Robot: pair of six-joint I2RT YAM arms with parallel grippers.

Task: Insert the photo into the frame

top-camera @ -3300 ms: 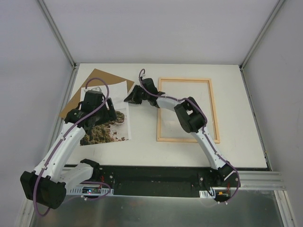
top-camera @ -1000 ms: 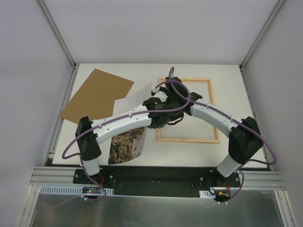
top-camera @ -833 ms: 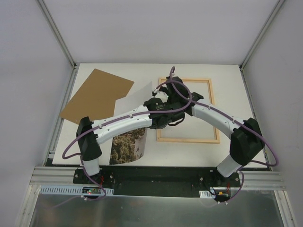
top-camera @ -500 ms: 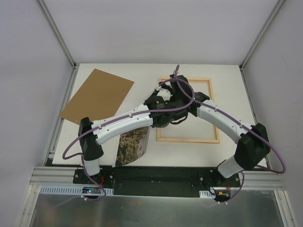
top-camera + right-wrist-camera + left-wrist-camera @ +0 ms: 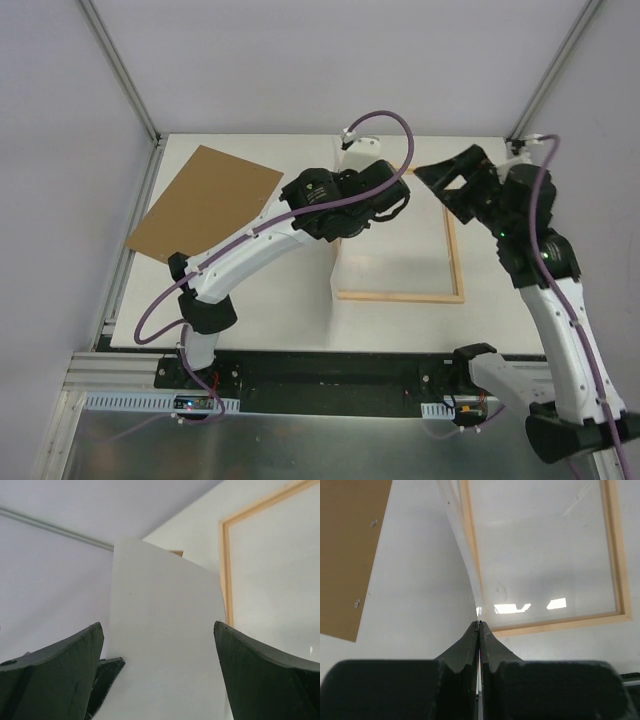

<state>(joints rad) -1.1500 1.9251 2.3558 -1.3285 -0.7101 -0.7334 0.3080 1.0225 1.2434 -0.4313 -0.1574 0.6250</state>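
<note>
The photo (image 5: 165,640) was held upright, edge-on along the frame's left rail, pinched between the closed fingers of the left gripper (image 5: 479,626). It was faced from the right by the right gripper (image 5: 157,627), whose jaws were spread wide and were kept apart from the sheet. The frame (image 5: 400,296) was laid flat on the right half of the table (image 5: 290,320), with light reflected in its clear pane. A brown backing board (image 5: 205,200) was laid at the far left. Only the photo's white, slightly curved reverse was shown.
</note>
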